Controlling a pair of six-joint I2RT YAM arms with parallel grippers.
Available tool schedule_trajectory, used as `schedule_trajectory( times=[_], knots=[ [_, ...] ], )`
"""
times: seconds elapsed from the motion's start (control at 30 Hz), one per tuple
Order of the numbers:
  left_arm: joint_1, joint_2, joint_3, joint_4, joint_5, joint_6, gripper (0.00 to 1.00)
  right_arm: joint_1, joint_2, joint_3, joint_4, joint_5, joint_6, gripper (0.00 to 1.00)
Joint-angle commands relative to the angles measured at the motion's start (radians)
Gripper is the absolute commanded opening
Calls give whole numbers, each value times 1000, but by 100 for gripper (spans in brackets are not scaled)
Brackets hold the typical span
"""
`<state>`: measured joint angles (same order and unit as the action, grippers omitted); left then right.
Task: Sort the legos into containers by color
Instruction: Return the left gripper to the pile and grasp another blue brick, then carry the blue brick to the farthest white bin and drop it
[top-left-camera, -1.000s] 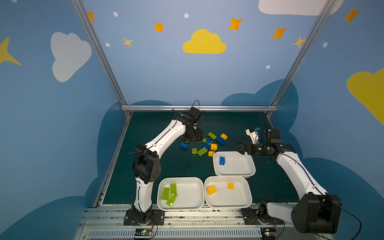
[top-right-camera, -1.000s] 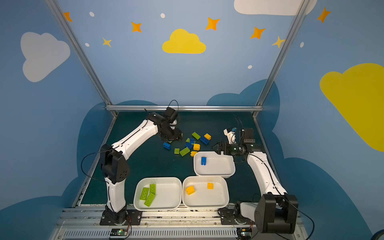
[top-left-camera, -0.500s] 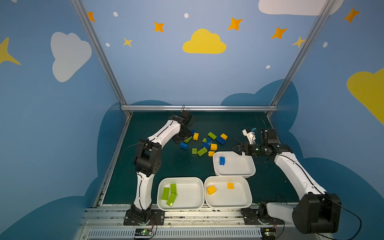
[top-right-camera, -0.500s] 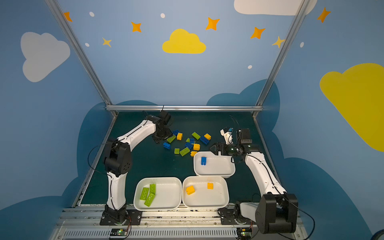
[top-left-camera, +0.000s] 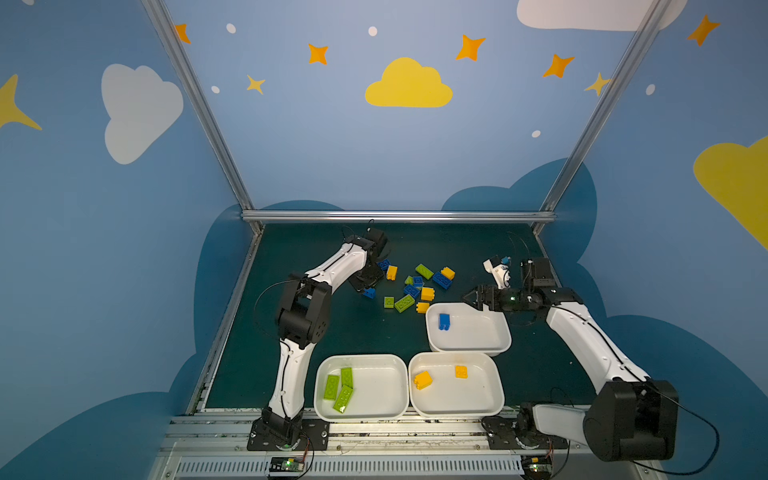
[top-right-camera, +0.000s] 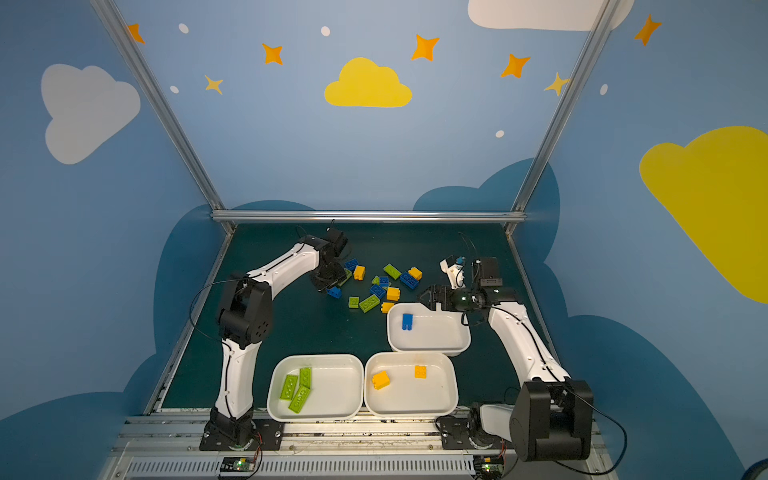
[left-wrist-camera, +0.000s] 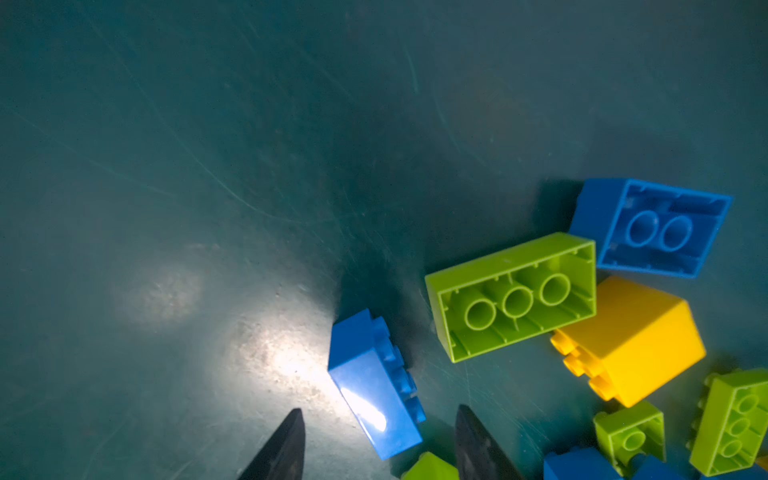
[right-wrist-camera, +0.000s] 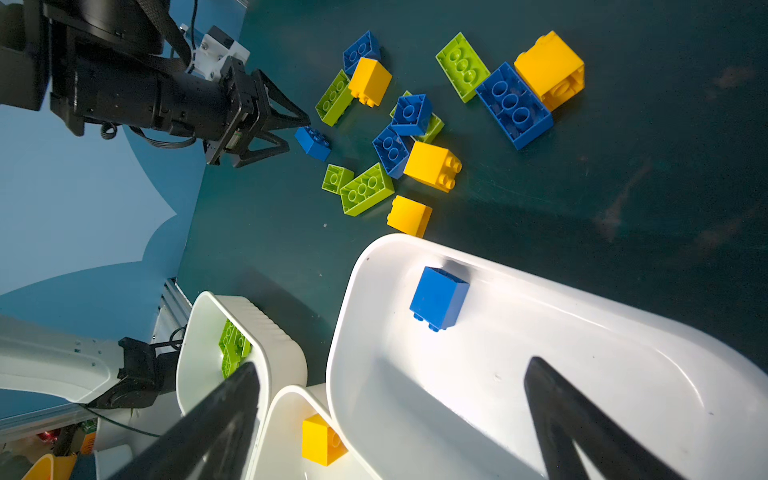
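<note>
Loose green, blue and yellow legos (top-left-camera: 415, 286) lie heaped mid-table. One small blue brick (left-wrist-camera: 376, 386) rests on the mat at the heap's left edge. My left gripper (left-wrist-camera: 380, 446) is low over it, open, one finger on each side with a gap on both; the same blue brick (top-left-camera: 369, 293) shows in both top views. Three white containers stand near the front: one with green bricks (top-left-camera: 378, 395), one with yellow bricks (top-left-camera: 457, 399), and one holding a blue brick (top-left-camera: 478, 332). My right gripper (right-wrist-camera: 392, 368) hovers open and empty over that last tray's far rim.
An upturned green brick (left-wrist-camera: 515, 295), a yellow brick (left-wrist-camera: 640, 340) and a blue brick (left-wrist-camera: 652, 228) lie close beside the left gripper. A metal rail (top-left-camera: 395, 216) bounds the back of the mat, and another runs along its left edge (top-left-camera: 232, 316).
My left gripper has moved left and nearer from the back of the heap, dropped over the lone blue brick, and its jaws have narrowed. The right arm has barely shifted.
</note>
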<state>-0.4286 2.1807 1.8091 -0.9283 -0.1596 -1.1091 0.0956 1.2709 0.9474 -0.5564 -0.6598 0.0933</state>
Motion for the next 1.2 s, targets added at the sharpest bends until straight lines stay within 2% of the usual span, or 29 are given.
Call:
schedule_trajectory(
  times=[0.0, 0.4, 0.53, 0.63, 0.73, 0.9, 1.03, 1.17],
  knots=[
    [-4, 29, -19, 14, 17, -14, 54, 4, 7, -7, 8, -12, -6, 98],
    [-3, 57, -49, 36, 14, -1, 41, 3, 4, -13, -4, -8, -11, 98],
    [0, 46, -55, 54, 20, 21, 24, 1, 4, -12, -3, -9, -8, 98],
    [-1, 22, -29, 34, 2, 56, 23, 2, 1, -7, -7, -4, -9, 98],
    [-9, -15, 16, -1, -4, 122, 22, -3, -3, -7, -8, -4, -10, 98],
    [-65, -107, 52, 9, 52, 323, 21, -22, -5, -7, 1, -3, -5, 98],
    [-138, -172, 7, 84, 194, 506, 22, -36, -2, -1, 9, -8, 8, 98],
    [-240, -200, -10, 111, 294, 628, 22, -48, -3, 2, -2, -11, 6, 98]
  ],
)
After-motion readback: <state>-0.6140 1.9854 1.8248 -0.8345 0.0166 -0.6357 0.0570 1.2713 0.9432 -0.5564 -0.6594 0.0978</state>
